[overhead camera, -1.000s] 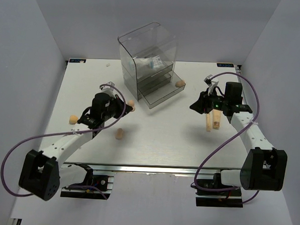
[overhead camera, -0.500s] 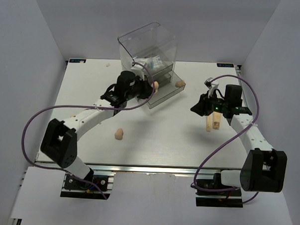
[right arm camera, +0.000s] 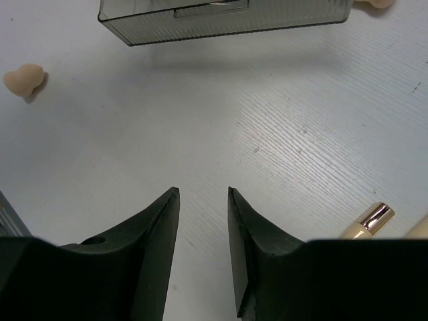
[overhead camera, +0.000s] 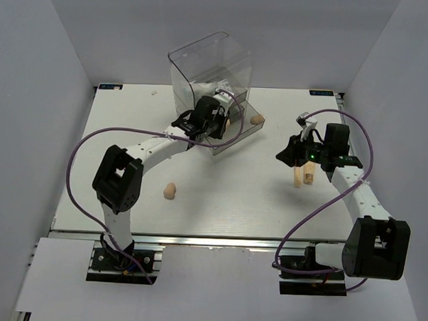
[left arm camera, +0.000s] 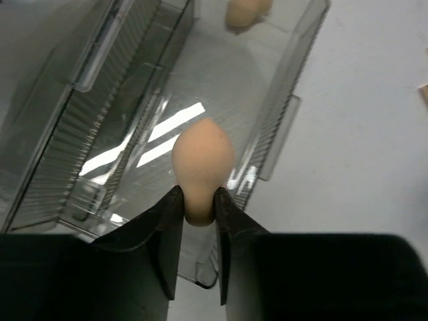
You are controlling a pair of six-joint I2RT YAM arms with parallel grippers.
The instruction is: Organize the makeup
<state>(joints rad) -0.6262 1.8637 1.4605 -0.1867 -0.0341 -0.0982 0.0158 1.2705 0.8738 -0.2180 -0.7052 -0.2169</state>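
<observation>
A peach egg-shaped sponge [left arm camera: 202, 164] is held at its narrow end by my left gripper [left arm camera: 198, 200], which is opening to let it go above the open bottom drawer [left arm camera: 200, 87] of the clear drawer box [overhead camera: 211, 68]. A second sponge [overhead camera: 257, 120] lies just right of the drawer, a third [overhead camera: 170, 191] on the table to the near left. White sachets [overhead camera: 217, 89] show inside the box. My right gripper [right arm camera: 202, 194] hangs open over bare table, left of the slim beige stick [overhead camera: 297, 177] and the beige tube [overhead camera: 309, 172].
The pulled-out drawer [overhead camera: 233, 136] juts toward the table's middle, and its front wall [right arm camera: 224, 17] faces my right gripper. My left arm [overhead camera: 150, 147] stretches diagonally across the left half of the table. White walls close in the left, right and back.
My left arm has swung from the left part of the table up and right to the open drawer, carrying the sponge. The right arm has barely moved.
</observation>
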